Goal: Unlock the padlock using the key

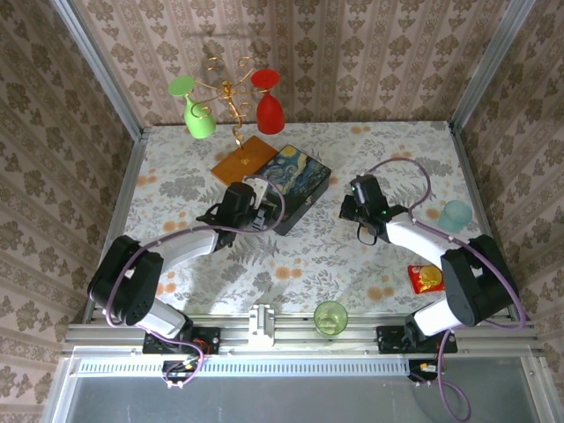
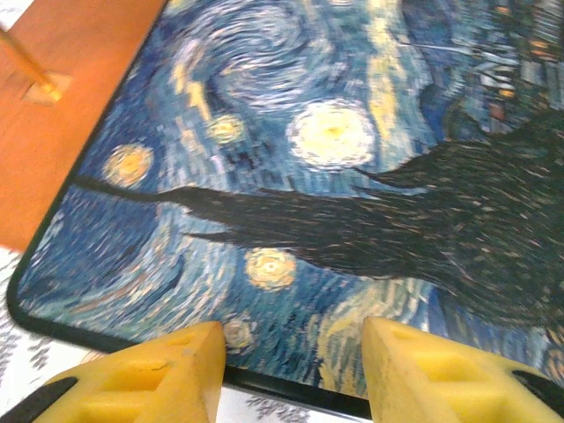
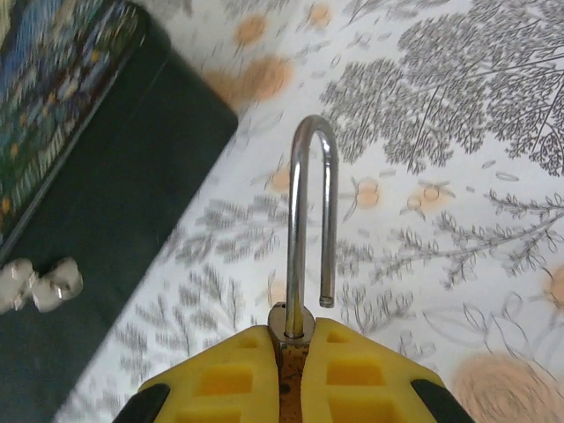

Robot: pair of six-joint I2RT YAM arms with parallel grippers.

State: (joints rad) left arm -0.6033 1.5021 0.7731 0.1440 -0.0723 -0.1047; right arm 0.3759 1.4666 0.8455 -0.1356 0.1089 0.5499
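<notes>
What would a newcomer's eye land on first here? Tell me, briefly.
The starry-night box at mid-table draws the eye first, the left gripper open at its edge. To its right, the right gripper pinches the padlock between yellow fingers, its silver shackle sticking out with one end free. At the far edge, a green glass and a red glass hang on a gold stand.

Bright, even overhead light; the glass stand [image 1: 231, 97] casts a faint shadow on the far wall [image 1: 352, 53]. Left wrist view is soft across the painted box [image 2: 352, 176]. Right wrist view: padlock [image 3: 298, 229] sharp, left edge blurred.
</notes>
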